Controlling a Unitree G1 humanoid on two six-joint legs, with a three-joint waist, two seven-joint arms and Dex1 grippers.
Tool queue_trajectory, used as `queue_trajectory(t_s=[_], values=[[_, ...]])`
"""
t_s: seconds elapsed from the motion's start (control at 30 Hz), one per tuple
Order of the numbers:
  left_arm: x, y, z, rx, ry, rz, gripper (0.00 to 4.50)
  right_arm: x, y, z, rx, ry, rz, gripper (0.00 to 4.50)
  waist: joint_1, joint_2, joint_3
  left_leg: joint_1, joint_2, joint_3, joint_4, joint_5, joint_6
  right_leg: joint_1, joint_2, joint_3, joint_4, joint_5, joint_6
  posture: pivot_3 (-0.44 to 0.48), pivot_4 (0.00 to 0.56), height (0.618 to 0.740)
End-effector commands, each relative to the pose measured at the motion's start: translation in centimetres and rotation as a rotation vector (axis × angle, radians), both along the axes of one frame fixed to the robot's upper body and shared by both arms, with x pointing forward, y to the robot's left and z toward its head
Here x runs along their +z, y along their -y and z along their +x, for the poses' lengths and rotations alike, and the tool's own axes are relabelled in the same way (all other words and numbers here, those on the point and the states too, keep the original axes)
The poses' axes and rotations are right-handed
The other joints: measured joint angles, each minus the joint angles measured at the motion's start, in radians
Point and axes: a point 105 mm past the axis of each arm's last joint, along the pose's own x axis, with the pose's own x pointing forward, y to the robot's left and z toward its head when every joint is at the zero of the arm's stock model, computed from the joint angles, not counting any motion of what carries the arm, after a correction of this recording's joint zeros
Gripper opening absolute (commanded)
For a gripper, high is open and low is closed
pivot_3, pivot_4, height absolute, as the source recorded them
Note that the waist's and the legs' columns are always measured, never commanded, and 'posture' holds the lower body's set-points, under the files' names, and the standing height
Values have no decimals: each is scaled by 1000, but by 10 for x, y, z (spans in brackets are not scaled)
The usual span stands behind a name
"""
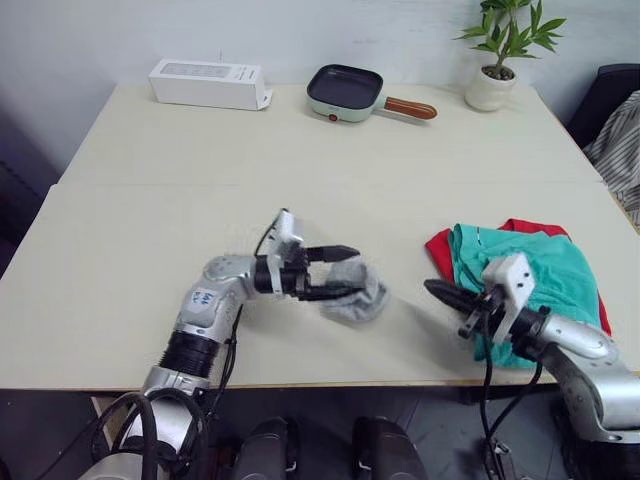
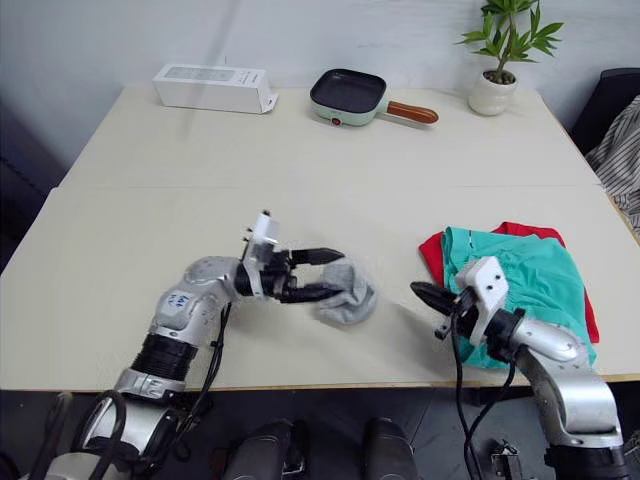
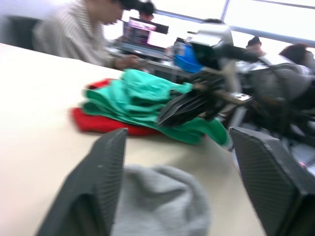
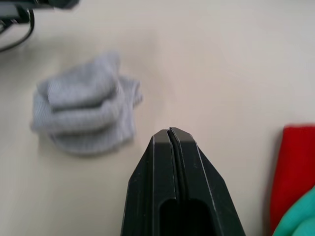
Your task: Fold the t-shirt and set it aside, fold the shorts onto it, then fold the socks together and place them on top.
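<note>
Lying on table: the socks are a small grey bundle, soft knit, bunched together near the front edge of the table.
Socks detail: in the right wrist view the bundle looks rolled in layers, with one loose edge at a side.
Shorts: teal-green shorts lie folded on the red t-shirt, at the right side of the table, well apart from the socks.
T-shirt: only its red edges are visible under the shorts.
Left gripper: the left gripper has its fingers spread wide, in the air above the socks.
Right gripper: the right gripper has its fingers pressed together, holds nothing, and points toward the socks from just beside the shorts.
</note>
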Motion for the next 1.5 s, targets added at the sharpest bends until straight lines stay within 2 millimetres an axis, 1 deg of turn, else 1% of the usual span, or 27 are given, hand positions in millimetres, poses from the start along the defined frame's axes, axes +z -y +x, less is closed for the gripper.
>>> queue_trajectory(t_s=[0.03,0.1,0.13,0.2,0.23,0.27,0.3,0.33,0.4,0.47,0.53,0.63,0.73,0.77,0.8,0.83,0.93,0.97,1.03,1.1,1.17,1.2,1.3,1.37,1.5], values=[[-4,-7,15,104,84,102,2225,23,-34,0,91,70,73,0,1,0,0,0,0,0,0,0,0,0,0,-1,0,0,0,0,150,740],[-11,-5,21,125,116,150,1544,24,-59,6,124,78,83,0,0,0,0,0,0,0,0,0,0,0,0,-2,0,0,0,0,150,740],[-14,-3,22,125,126,169,1229,23,-66,8,128,80,79,0,0,0,0,0,0,0,0,0,0,0,0,-2,0,0,0,0,150,740],[-27,8,19,94,139,222,561,18,-83,18,111,79,91,0,1,0,0,-1,-1,0,0,0,0,-1,0,-3,1,0,0,0,150,740],[-31,12,18,83,146,239,228,16,-88,21,103,79,95,0,3,0,0,-1,-1,0,0,0,0,-1,0,-3,1,0,0,0,150,740],[-37,18,14,64,147,258,23,10,-94,24,98,73,88,0,4,0,0,-2,-1,0,0,0,0,-2,0,-4,0,0,0,0,150,740],[-40,22,12,52,148,268,23,6,-97,25,95,70,80,0,5,0,0,-3,-2,0,0,0,0,-2,0,-4,1,0,0,0,150,740],[-46,27,9,42,149,284,23,-2,-100,26,95,69,56,0,4,0,0,-4,-2,0,1,0,1,-2,0,-4,1,0,0,0,150,740],[-59,34,2,14,160,331,23,-24,-99,26,87,48,15,0,2,0,0,-7,-3,-1,3,-1,2,-3,0,-5,1,2,3,0,150,740],[-68,36,0,20,153,356,23,-43,-91,26,65,31,-24,0,-1,0,0,-7,-5,-1,3,-1,4,-2,1,-5,1,2,3,0,150,740],[-72,34,2,51,142,368,23,-53,-79,28,26,24,-34,0,-1,0,0,-7,-7,-1,3,-1,5,-2,0,-5,1,2,4,0,150,740],[-77,31,1,65,130,380,23,-61,-61,34,-59,14,-14,0,-2,0,0,-4,-7,-1,3,-1,6,0,-1,-5,-2,3,5,0,150,740],[-80,29,0,71,129,382,23,-65,-44,37,-95,3,-19,0,0,0,0,1,-5,-2,2,-1,4,4,-4,-4,-3,3,5,0,150,740],[-80,29,-1,73,129,381,23,-62,-39,38,-105,2,-2,0,0,0,0,3,-5,-2,1,-4,0,7,-4,-4,-4,3,4,0,150,740],[-80,29,-1,75,131,378,23,-59,-36,39,-114,1,22,0,0,0,0,4,-4,-4,1,-4,-1,9,-4,-3,-5,3,4,0,150,740],[-79,29,0,78,135,374,23,-53,-32,37,-105,-28,90,0,0,0,0,4,-4,-4,1,-4,-1,9,-4,-2,-6,3,4,0,150,740],[-77,29,0,87,144,367,0,-31,-23,27,-63,-75,223,574,0,0,0,3,-3,-5,0,-5,-2,9,-3,1,-8,3,4,0,150,740],[-77,29,1,89,147,366,0,-28,-18,22,-53,-102,241,928,0,0,0,3,-2,-5,-1,-4,-1,9,-3,1,-9,3,4,0,150,740],[-76,30,1,91,152,361,0,-22,-9,12,-41,-217,313,1622,0,1,0,3,-2,-5,-1,-3,2,9,-2,1,-9,2,3,0,150,740],[-75,30,0,91,155,358,0,-23,-2,0,-27,-382,362,2294,2,1,0,3,-2,-5,-1,-4,2,9,-2,1,-10,2,3,0,150,740],[-75,30,0,90,158,359,0,-22,0,-9,-12,-503,389,3065,2,1,0,3,-1,-5,0,-5,5,10,-3,1,-11,2,3,0,150,740],[-76,30,-1,89,159,360,0,-25,3,-12,-24,-582,405,3361,3,1,0,3,-1,-5,0,-7,7,11,-3,1,-11,3,3,0,150,740],[-78,30,-1,89,158,360,0,-34,1,-20,-15,-812,477,4444,0,1,0,3,0,-6,0,-9,4,11,-3,0,-13,3,2,0,150,740],[-78,31,-2,87,159,360,0,-40,-4,-20,-22,-895,495,4480,0,1,0,3,1,-6,0,-9,4,11,-2,0,-13,3,1,0,150,740],[-78,32,-2,86,161,361,0,-56,-28,-22,0,-1043,484,4480,0,1,0,3,1,-6,-1,-9,4,11,-2,-1,-14,3,1,0,150,740]])
